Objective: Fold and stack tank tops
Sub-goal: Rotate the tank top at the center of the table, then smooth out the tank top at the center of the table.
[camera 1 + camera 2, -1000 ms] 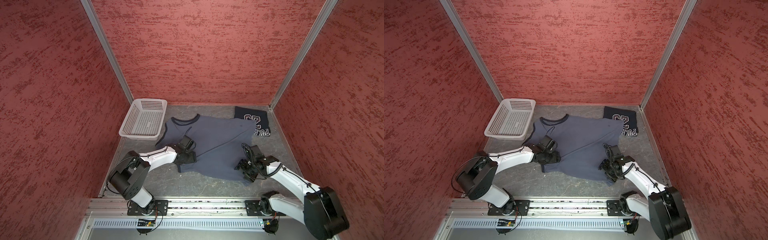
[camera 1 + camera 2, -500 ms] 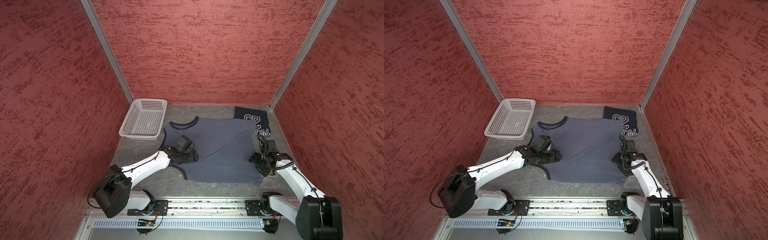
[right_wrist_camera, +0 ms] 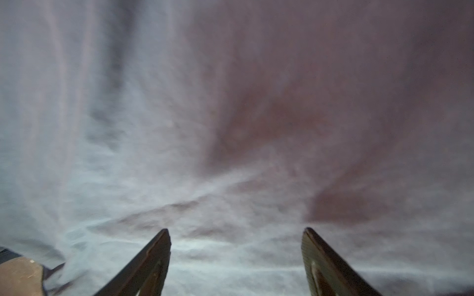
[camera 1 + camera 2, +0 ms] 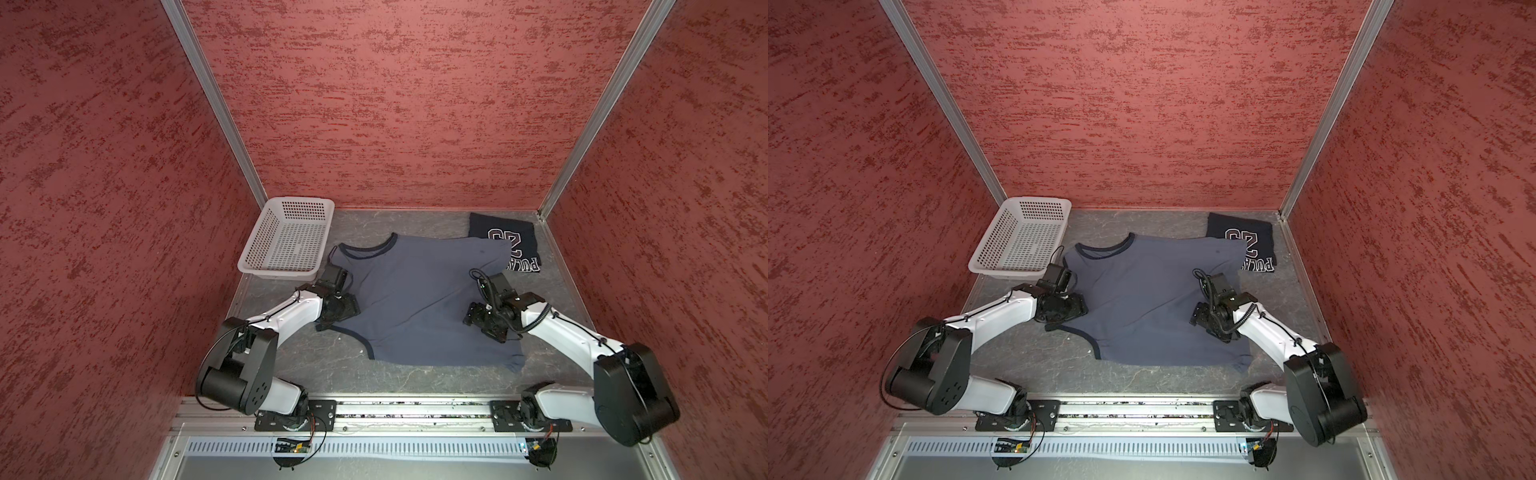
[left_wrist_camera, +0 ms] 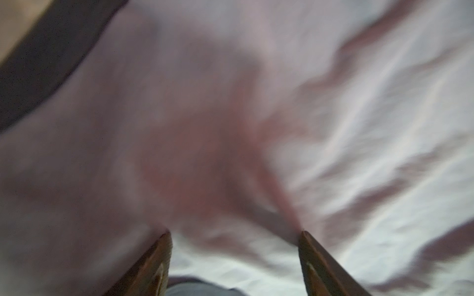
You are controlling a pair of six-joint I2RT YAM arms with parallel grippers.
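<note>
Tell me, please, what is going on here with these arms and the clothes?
Two robot arms are working on a slate blue-grey tank top, which lies spread out on the grey table. The left gripper is at its armhole side and the right gripper near its hem side; both are open and hold nothing. A dark navy tank top with white lettering lies folded in the far right corner. The white perforated basket is empty.

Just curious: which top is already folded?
The dark navy top with white lettering, folded into a compact rectangle; the blue-grey top lies spread out flat.
</note>
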